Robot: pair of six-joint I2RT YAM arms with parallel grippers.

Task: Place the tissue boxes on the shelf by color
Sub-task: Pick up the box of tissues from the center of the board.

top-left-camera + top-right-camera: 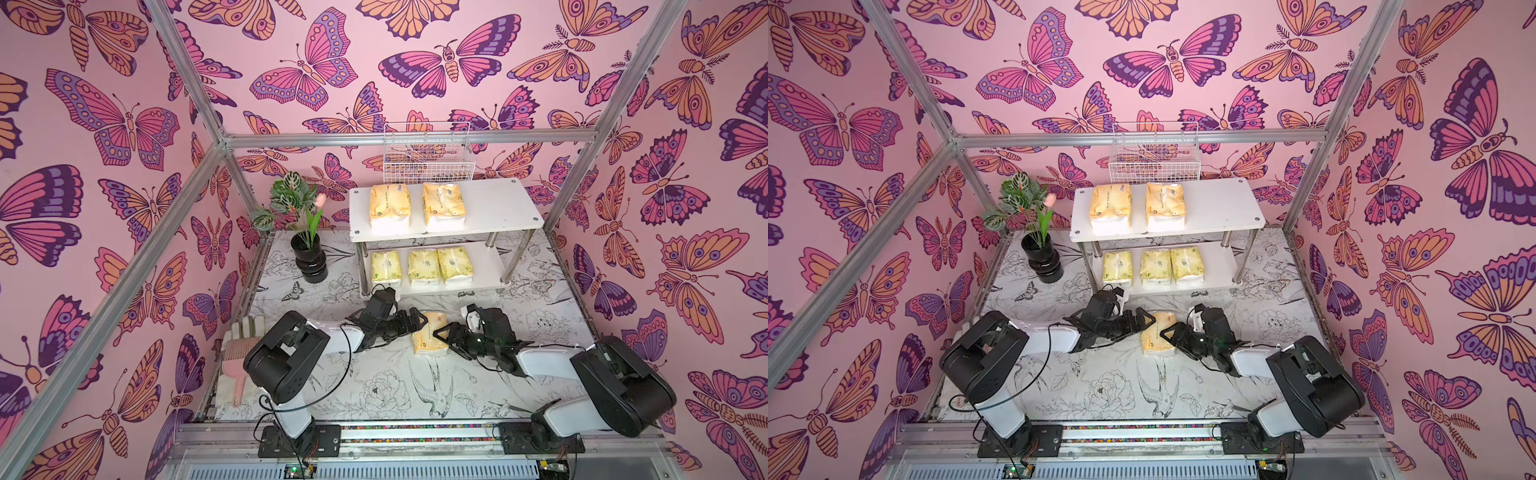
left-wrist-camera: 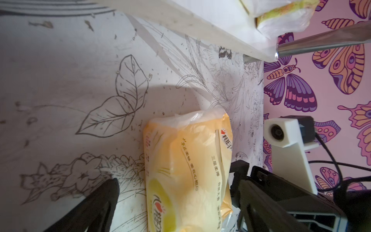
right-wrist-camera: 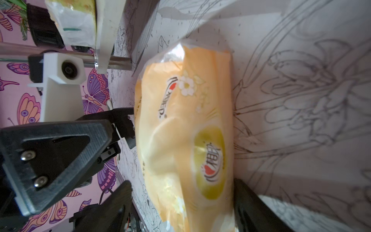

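Flanking one orange pack (image 1: 428,338), left fingers (image 2: 100,200) and right fingers (image 3: 253,204) gape empty; two orange (image 1: 390,203) (image 1: 443,203), three green (image 1: 386,266) (image 1: 423,266) (image 1: 455,262) shelved.

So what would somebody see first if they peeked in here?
Probably the giant butterflies on every wall. Then the black left arm and right arm flanking one orange tissue pack on the table. Behind, the white shelf has orange packs on top, yellow-green packs below.
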